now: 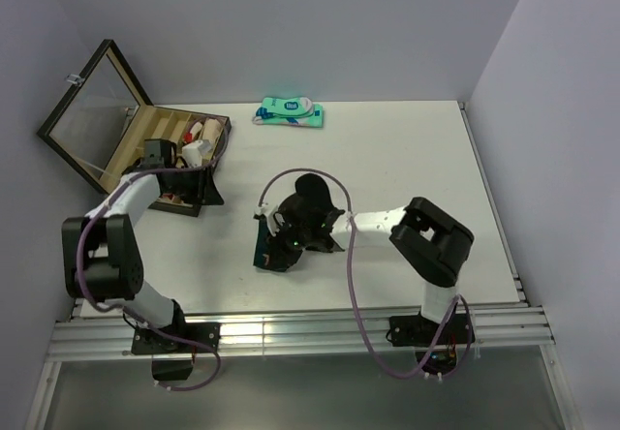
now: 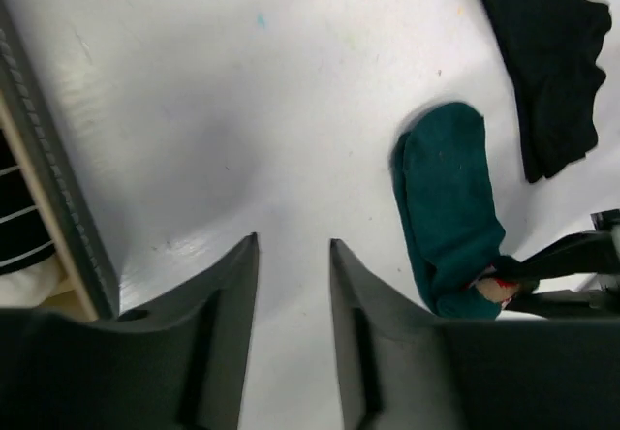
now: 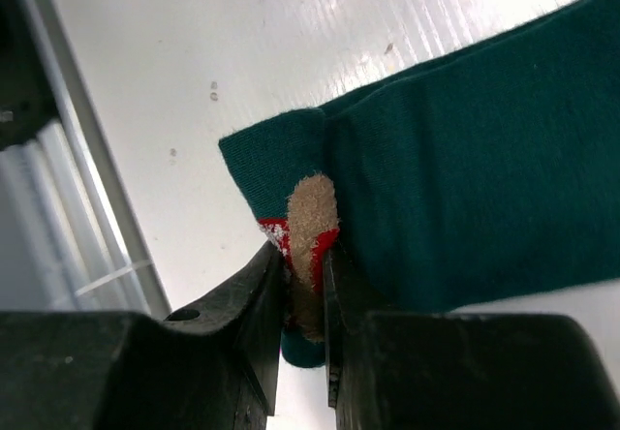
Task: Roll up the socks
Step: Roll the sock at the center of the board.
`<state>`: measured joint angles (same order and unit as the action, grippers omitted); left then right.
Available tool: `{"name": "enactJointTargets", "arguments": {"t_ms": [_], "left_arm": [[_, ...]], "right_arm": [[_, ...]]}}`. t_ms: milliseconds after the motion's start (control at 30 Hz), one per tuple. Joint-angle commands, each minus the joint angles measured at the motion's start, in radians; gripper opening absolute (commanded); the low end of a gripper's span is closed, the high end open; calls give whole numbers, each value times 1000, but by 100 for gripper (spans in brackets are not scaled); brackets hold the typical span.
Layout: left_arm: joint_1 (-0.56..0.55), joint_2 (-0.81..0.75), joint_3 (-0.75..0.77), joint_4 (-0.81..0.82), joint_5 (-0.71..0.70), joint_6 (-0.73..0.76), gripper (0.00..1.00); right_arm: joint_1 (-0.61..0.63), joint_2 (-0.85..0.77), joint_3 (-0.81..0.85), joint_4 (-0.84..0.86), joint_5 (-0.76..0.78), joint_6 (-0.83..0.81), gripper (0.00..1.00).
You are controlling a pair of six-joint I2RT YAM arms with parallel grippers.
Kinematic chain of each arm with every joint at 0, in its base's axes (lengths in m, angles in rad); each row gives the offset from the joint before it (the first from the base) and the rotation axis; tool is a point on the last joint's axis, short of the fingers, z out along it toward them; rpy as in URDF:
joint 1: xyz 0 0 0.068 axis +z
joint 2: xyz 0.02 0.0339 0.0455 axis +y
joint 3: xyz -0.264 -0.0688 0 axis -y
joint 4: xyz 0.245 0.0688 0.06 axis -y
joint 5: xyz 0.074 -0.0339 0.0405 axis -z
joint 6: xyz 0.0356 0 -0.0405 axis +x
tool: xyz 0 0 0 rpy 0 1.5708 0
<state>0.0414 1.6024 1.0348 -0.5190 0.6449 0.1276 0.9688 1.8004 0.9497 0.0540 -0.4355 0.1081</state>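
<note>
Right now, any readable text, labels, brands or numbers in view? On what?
No text can be read.
On the teal-and-white packet: blue label marks, too small to read.
On the green sock: red-and-beige patch in the right pincer, a figure, no letters.
In the wooden box: no legible print.

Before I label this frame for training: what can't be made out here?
Figure on the green sock: right wrist view, mostly hidden by the right gripper; only a red-and-beige patch shows.
Black sock: left wrist view, cut by the top edge; top view, blends into the gripper.
Box contents: top view, too small.
</note>
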Motion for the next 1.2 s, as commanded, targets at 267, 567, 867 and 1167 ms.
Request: {"name": "enactJointTargets", "arguments": {"t_ms": [267, 567, 867, 1167], "left_arm": [[-203, -402, -226, 70, -105, 358, 45], [-472, -751, -564, 237, -251, 595, 60], [-646, -730, -639, 321, -366, 632, 62], [-801, -664, -706, 430, -448, 630, 60]], "right_arm": [[-140, 350, 414, -485, -416, -57, 12], [-191, 468, 575, -635, -535, -56, 15], [-211, 554, 649, -709, -582, -59, 17], [-214, 576, 693, -714, -580, -12, 16]]}}
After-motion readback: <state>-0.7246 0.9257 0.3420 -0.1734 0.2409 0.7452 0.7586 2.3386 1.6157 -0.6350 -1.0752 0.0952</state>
